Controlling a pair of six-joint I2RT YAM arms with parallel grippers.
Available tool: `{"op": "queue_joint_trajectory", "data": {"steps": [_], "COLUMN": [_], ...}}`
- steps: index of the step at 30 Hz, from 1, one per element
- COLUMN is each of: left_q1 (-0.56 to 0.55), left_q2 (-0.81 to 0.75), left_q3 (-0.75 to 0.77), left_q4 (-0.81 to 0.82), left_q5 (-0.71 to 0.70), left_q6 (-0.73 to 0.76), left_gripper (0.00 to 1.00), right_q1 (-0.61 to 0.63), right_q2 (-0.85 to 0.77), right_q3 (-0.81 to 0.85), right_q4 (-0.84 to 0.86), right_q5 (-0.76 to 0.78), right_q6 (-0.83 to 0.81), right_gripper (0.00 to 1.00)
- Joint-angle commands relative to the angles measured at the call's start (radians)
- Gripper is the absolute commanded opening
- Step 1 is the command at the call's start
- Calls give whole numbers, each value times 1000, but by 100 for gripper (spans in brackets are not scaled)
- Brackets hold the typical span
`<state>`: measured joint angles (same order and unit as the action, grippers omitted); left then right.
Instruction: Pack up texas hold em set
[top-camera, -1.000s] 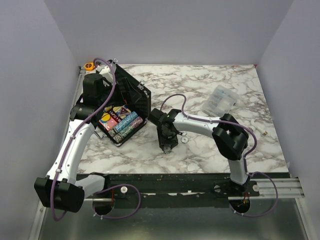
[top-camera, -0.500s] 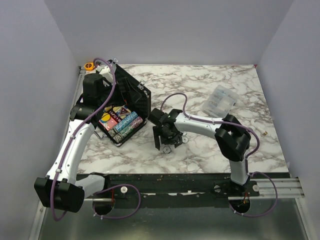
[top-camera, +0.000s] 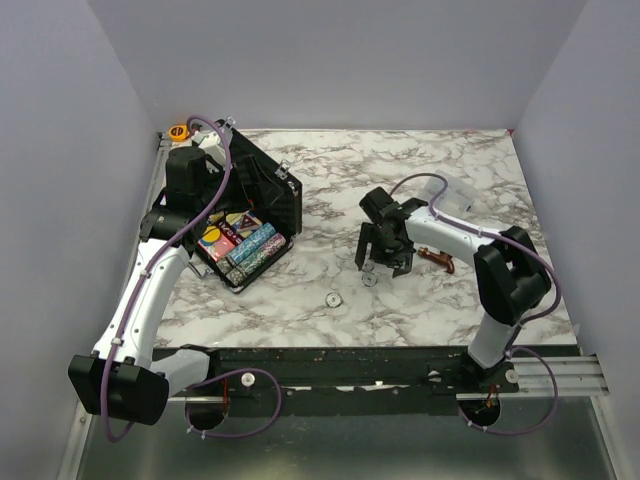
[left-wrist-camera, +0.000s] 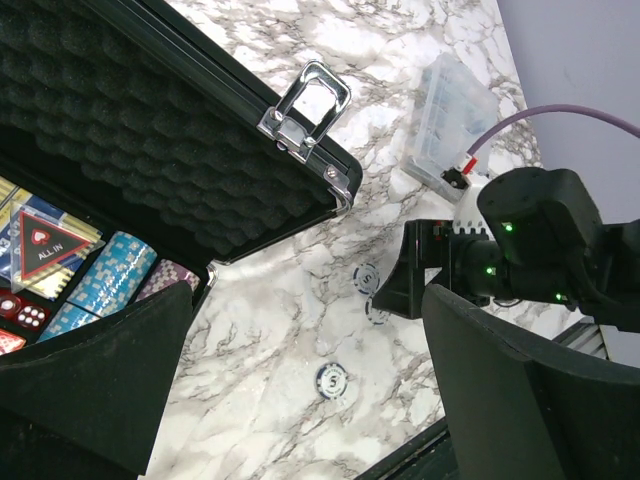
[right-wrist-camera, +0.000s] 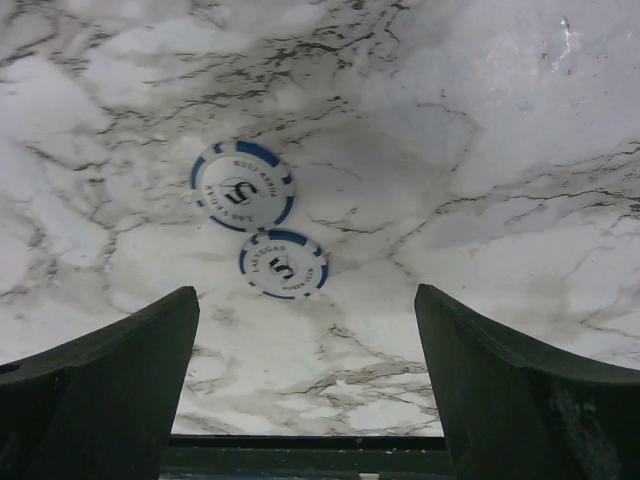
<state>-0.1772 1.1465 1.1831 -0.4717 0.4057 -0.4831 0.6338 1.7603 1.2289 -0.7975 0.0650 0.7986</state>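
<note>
The black hinged case (top-camera: 275, 190) of the texas hold em set stands open at the left, with chip rows (top-camera: 252, 248) and card decks (top-camera: 215, 238) inside. My left gripper (left-wrist-camera: 300, 400) hangs open over the case's raised lid, nothing between its fingers; the foam-lined lid (left-wrist-camera: 150, 150) fills the upper left of that view. My right gripper (top-camera: 383, 262) is open just above the table, nothing between its fingers. Two white-and-blue "5" chips (right-wrist-camera: 241, 185) (right-wrist-camera: 283, 265) lie flat ahead of its fingertips. A third chip (top-camera: 332, 298) lies alone nearer the front edge, seen too as the chip (left-wrist-camera: 333, 380).
A clear plastic box (top-camera: 440, 195) lies at the back right, partly behind the right arm. An orange tape roll (top-camera: 179, 131) sits in the far left corner. A small reddish-brown object (top-camera: 437, 260) lies right of the right gripper. The table's black front rail (top-camera: 350, 355) runs below.
My right gripper opened and let go of a chip near the front middle. It then moved right and back, over the two other chips. The left arm has not moved.
</note>
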Motion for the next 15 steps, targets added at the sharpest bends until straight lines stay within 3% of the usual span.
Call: {"op": "queue_joint_trajectory", "data": {"steps": [1,15], "left_q1": [-5,-4], "left_q2": [-1,9], "left_q3": [-5,-4], "left_q4": [21,22], "left_q5": [31,35], "left_q6": [-3,-5], "left_gripper": [96,96], "right_q1": [-3,0], "right_q2": [49,148], "right_q3": [-9,57], "right_q4": [29,-13], "right_q5": [-87,-29], "right_q6": [-88,-149], "right_gripper": [87,73]}}
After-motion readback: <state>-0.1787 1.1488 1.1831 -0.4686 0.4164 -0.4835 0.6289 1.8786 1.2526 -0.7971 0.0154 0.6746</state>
